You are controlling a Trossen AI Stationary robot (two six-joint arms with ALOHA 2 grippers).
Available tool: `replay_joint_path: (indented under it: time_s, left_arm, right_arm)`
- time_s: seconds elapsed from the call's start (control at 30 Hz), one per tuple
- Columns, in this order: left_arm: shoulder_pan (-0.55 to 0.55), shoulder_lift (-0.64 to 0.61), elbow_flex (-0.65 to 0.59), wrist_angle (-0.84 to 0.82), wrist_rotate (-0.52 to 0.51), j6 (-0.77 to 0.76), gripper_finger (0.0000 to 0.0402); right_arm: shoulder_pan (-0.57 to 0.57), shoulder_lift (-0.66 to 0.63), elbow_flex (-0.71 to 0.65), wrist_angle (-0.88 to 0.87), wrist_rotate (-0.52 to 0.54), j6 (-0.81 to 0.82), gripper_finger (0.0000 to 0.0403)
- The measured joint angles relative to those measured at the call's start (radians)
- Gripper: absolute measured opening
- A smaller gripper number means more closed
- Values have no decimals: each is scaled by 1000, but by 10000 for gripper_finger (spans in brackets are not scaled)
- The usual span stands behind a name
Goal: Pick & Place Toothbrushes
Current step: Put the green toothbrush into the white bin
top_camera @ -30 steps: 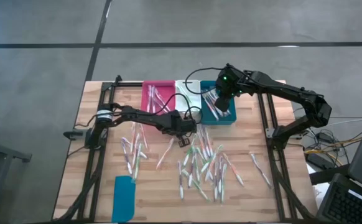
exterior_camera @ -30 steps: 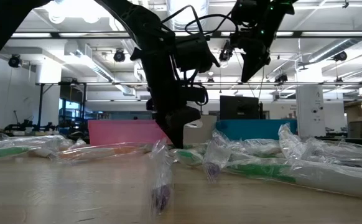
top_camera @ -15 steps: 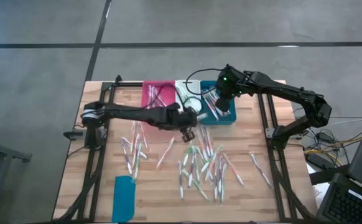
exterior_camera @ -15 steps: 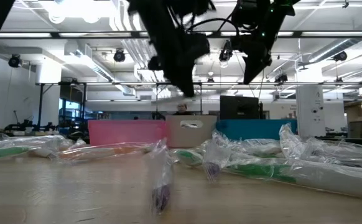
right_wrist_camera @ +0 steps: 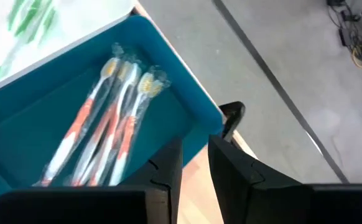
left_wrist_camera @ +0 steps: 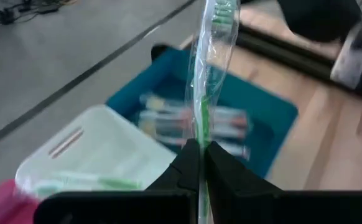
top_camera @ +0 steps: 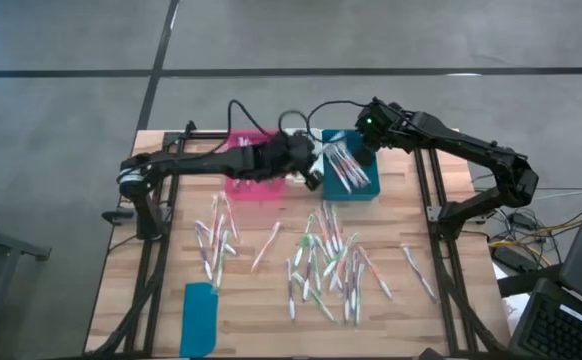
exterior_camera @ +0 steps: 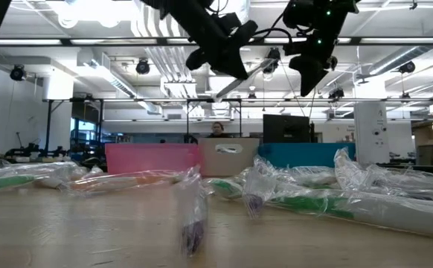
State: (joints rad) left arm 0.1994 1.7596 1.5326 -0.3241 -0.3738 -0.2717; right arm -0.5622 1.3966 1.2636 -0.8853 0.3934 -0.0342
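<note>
Two tools hover above the bins — left tool [left_wrist_camera: 199, 158] clamped on a green toothbrush [left_wrist_camera: 209, 68]; right tool [right_wrist_camera: 193, 163] slightly apart, empty, over the teal bin [right_wrist_camera: 168, 68].

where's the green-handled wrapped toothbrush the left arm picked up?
The green-handled, plastic-wrapped toothbrush is pinched in the left hand, held in the air over the white bin and teal bin at the table's far edge.
</note>
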Motion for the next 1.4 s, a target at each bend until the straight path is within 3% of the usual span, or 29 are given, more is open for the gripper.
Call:
replay_joint_path:
  time_s: [0.2, 0.33, 0.53, 0.63, 0.73, 1.03, 1.2, 1.4]
  left_arm:
    - [99, 0, -68, 253, 104, -69, 11]
    - [143, -2, -179, 540, 178, -159, 11]
    - [179, -1, -426, 1052, 183, -354, 11]
    - [182, -1, -528, 1215, 110, -438, 11]
    - [182, -1, -577, 1244, 25, -464, 11]
    - [177, 1, -578, 1144, -64, -468, 11]
    - [163, 2, -587, 1098, -171, -509, 12]
    - [159, 4, -589, 1029, -203, -544, 11]
  right_arm:
    - [-34, -54, -11, 5, 2, 0, 84]
    - [-53, -96, -17, 13, 3, 1, 86]
    - [-59, -150, -37, 44, 2, -3, 68]
    - [-59, -160, -40, 67, 2, -3, 56]
    - [-58, -159, -41, 79, 1, -2, 46]
    - [-58, -131, -41, 81, -1, -3, 32]
    - [-58, -124, -41, 82, -1, -3, 41]
    - [-58, -124, -41, 83, -1, -3, 57]
